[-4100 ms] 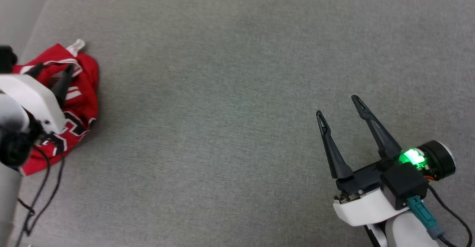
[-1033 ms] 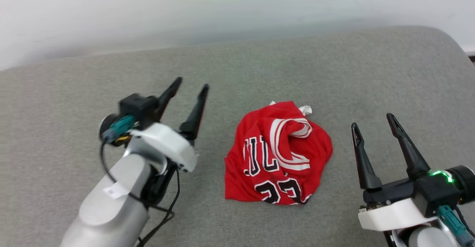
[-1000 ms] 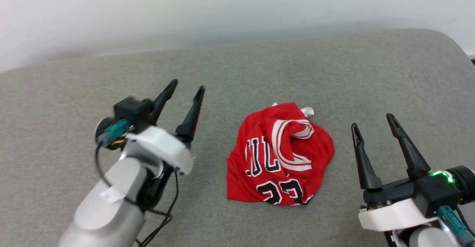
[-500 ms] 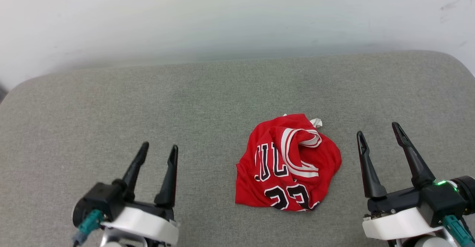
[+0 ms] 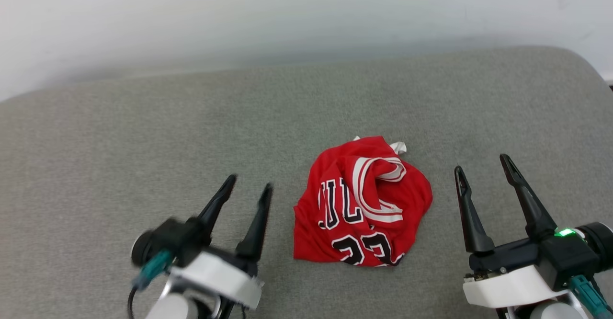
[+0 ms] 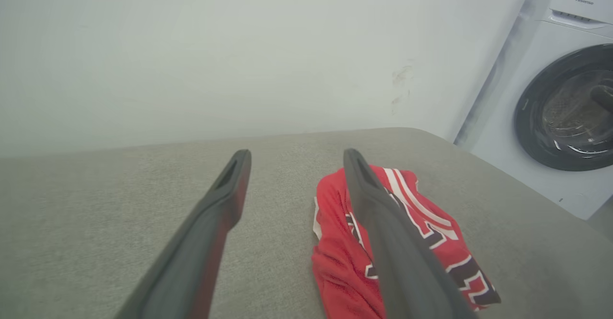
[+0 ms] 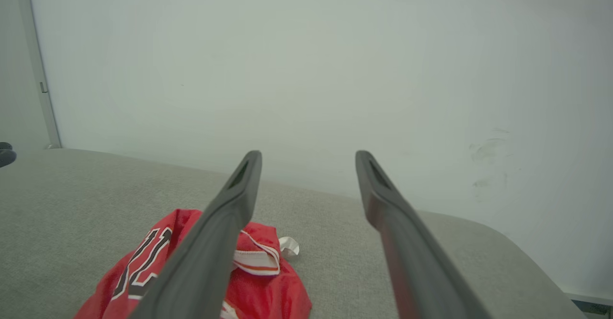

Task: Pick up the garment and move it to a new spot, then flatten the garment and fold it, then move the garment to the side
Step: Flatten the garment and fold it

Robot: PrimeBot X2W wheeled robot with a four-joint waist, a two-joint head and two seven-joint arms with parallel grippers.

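Observation:
The garment (image 5: 364, 204), a red jersey with red-white striped trim and black lettering and numbers, lies crumpled in a heap on the grey cushion (image 5: 143, 127), right of centre. A white scrap of sleeve pokes out at its far edge. My left gripper (image 5: 249, 187) stands open just left of the heap, apart from it, holding nothing. My right gripper (image 5: 481, 163) is open to the right of the garment, also clear of it. In the left wrist view the garment (image 6: 421, 233) sits partly behind the right finger. The right wrist view has the garment (image 7: 258, 280) at lower left.
A pale wall (image 5: 287, 17) runs along the cushion's far edge. A white washing machine (image 6: 560, 98) with a dark round door stands beyond the cushion's right end. Bare grey cushion (image 7: 86, 194) spreads left of the heap.
The head camera has shifted between frames. Since 4 s ago the garment has gone from the far left, under my left gripper, to right of centre. My left gripper now sits nearer the heap.

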